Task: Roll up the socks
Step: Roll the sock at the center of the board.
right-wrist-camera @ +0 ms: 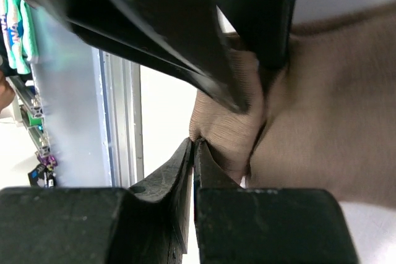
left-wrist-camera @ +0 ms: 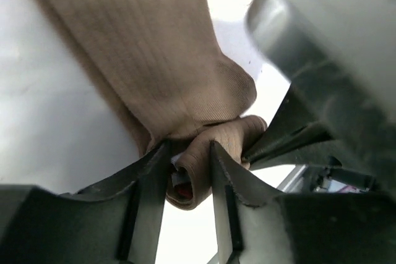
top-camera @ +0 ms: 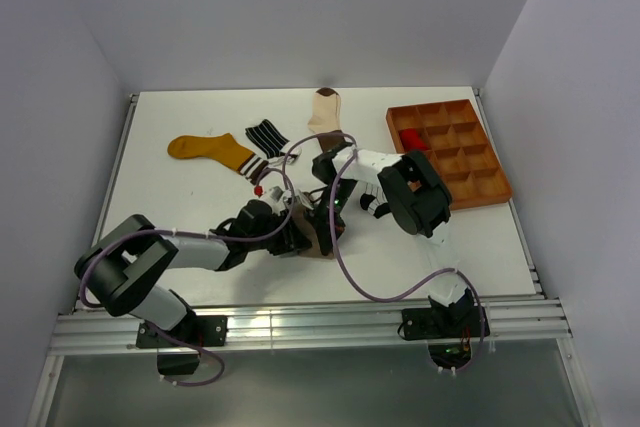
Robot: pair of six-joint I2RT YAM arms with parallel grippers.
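Note:
A taupe sock (left-wrist-camera: 142, 47) lies on the table with its near end rolled into a tube (left-wrist-camera: 197, 174). My left gripper (left-wrist-camera: 190, 168) is closing on that roll, one finger on each side and both touching it. My right gripper (right-wrist-camera: 193, 146) is shut, its tips pinching the edge of the same taupe sock (right-wrist-camera: 322, 103). From above, both grippers, left (top-camera: 298, 229) and right (top-camera: 326, 215), meet over the taupe sock (top-camera: 324, 245) at the table's middle. Farther back lie a mustard sock (top-camera: 208, 150), a black-white striped sock (top-camera: 266, 135) and a cream-and-brown sock (top-camera: 326, 109).
A brown compartmented tray (top-camera: 480, 187) stands at the back right with a red sock (top-camera: 410, 137) in one compartment. The right arm's cable (top-camera: 345, 267) loops over the table in front of the socks. White walls enclose the table on three sides.

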